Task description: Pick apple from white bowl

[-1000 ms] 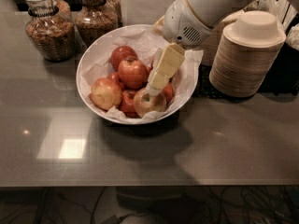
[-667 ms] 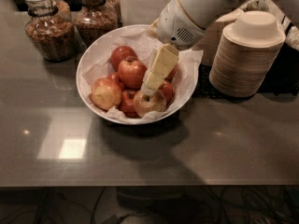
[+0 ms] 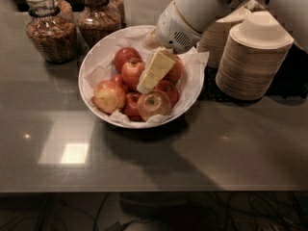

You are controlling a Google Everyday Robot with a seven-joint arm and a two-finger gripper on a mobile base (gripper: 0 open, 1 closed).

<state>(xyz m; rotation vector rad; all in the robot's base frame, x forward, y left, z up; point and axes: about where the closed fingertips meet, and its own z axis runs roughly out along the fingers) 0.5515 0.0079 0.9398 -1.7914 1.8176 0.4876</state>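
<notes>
Step in hand: approach. The pincer (image 3: 153, 74) hangs inside the white bowl (image 3: 91, 66) near the counter's (image 3: 240, 143) far edge; it is open. The apple (image 3: 154, 106) lies just below its tip, so the likely next move is to descend, straddle and clamp.

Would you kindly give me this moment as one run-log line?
stage: reach | gripper: in white bowl, tip beside apple | apple: resting among other apples, not lifted | nearby: stacked bowls, jars

One white bowl (image 3: 84, 71) held eight apples (image 3: 109, 96) that showed, with one gripper (image 3: 148, 80) reaching down among them. Two glass jars (image 3: 48, 30) stood behind it, and two stacks of tan disposable bowls (image 3: 252, 57) stood to its right
</notes>
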